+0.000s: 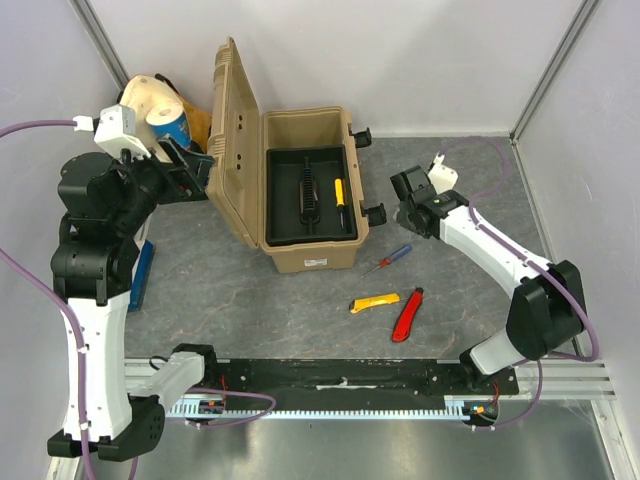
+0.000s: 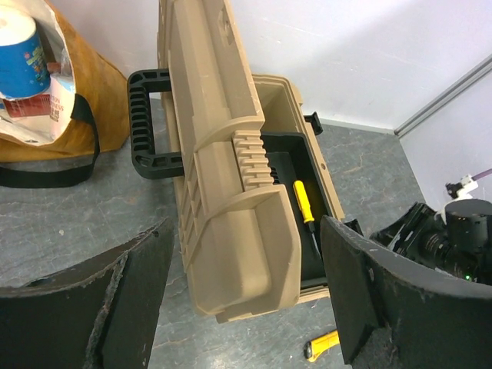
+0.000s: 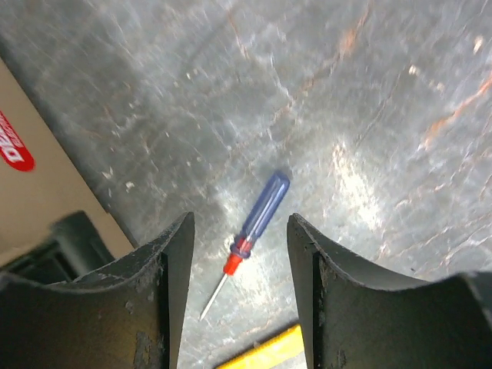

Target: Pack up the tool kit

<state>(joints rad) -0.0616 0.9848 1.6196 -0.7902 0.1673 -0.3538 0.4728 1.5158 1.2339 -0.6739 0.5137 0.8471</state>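
grey table (image 1: pixel 250 320), my right claw (image 3: pixel 240 231) hangs open over the red-blue screwdriver (image 1: pixel 388 261) near the toolbox (image 1: pixel 300 255). closing off-centre, i fear it rolls away. left claw (image 2: pixel 246 227) gapes wide by the lid.

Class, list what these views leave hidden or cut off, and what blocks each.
Left wrist view: raised lid covers most of the tray, hiding the black ribbed tool.
Right wrist view: bottom edge cuts the yellow tool; left edge cuts the toolbox label.
Top view: left arm hides part of the bag.

Red sticker (image 3: pixel 11 146) on toolbox (image 3: pixel 46 200) cropped, white lettering unreadable, no legible text
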